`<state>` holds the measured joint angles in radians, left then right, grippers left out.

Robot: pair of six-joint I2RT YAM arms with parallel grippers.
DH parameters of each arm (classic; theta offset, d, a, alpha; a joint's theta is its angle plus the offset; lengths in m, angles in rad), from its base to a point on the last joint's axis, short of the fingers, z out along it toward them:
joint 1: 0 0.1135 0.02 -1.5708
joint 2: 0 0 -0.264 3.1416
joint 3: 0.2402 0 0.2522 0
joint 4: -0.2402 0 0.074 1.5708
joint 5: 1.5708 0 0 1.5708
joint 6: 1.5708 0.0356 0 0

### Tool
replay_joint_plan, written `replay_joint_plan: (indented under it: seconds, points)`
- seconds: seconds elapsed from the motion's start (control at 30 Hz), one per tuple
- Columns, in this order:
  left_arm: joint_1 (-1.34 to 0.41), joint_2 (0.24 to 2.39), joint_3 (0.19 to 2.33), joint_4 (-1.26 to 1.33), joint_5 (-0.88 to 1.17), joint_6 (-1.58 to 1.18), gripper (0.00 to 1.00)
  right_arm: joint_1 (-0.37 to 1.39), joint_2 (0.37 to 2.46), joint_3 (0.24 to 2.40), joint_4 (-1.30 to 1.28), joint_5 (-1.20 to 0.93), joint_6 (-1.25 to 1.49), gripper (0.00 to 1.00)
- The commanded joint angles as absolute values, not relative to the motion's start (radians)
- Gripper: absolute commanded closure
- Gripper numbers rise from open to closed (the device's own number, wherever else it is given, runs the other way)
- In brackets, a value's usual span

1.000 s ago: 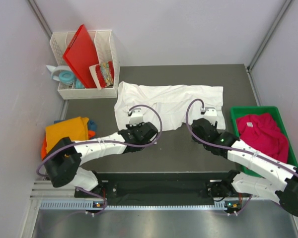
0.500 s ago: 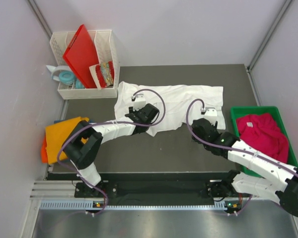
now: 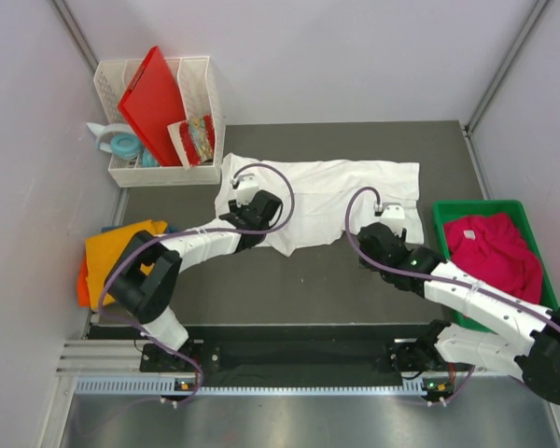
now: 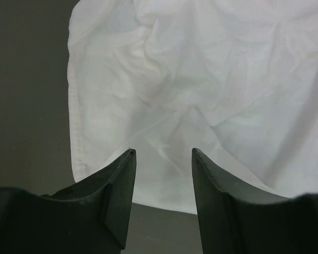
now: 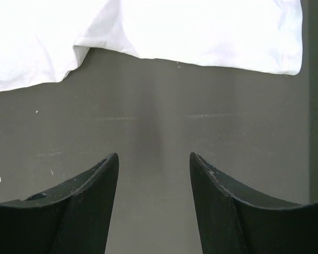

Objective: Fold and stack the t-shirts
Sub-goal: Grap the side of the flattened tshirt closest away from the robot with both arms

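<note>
A white t-shirt [image 3: 341, 191] lies spread and wrinkled across the far half of the dark mat. My left gripper [image 3: 245, 207] hovers open over its near-left corner. In the left wrist view the cloth [image 4: 201, 79] fills the frame beyond the left gripper [image 4: 161, 153], with nothing between the fingers. My right gripper [image 3: 388, 233] is open just short of the shirt's near right edge. The right wrist view shows that gripper [image 5: 153, 156] over bare mat, with the hem [image 5: 201, 32] ahead. A magenta t-shirt [image 3: 490, 252] lies in the green bin [image 3: 476, 205]. An orange t-shirt [image 3: 121, 247] lies folded at the left.
A white basket [image 3: 159, 173] at the back left holds a red board [image 3: 154, 98] and small packets. A tape roll [image 3: 123, 145] sits beside it. Grey walls close in both sides, and the arms' rail runs along the near edge.
My left gripper went from shut to open, letting go of the white shirt, and moved toward the far side. The shirt's near-left part now lies farther back. The right arm barely moved.
</note>
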<state>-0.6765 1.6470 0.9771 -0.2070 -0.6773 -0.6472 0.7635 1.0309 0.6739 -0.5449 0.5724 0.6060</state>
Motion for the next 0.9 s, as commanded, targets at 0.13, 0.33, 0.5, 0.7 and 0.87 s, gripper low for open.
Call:
replay_joint_plan:
  seconds: [0.13,0.33,0.5,0.7,0.87]
  points:
    - [-0.626,1.703,0.945,-0.071,-0.575,-0.658,0.51,0.769,1.032,0.698,-0.543,0.581,0.581,0.44]
    - [-0.623,1.749,0.971,-0.054,-0.545,-0.667,0.53,0.767,1.037,0.703,-0.548,0.584,0.575,0.44]
    - [-0.618,1.773,0.980,-0.046,-0.537,-0.666,0.53,0.767,1.039,0.700,-0.548,0.586,0.578,0.44]
    - [-0.598,1.770,0.960,-0.008,-0.518,-0.660,0.55,0.767,1.040,0.699,-0.549,0.588,0.580,0.44]
    - [-0.591,1.758,0.963,0.020,-0.509,-0.630,0.58,0.769,1.045,0.701,-0.549,0.588,0.583,0.43]
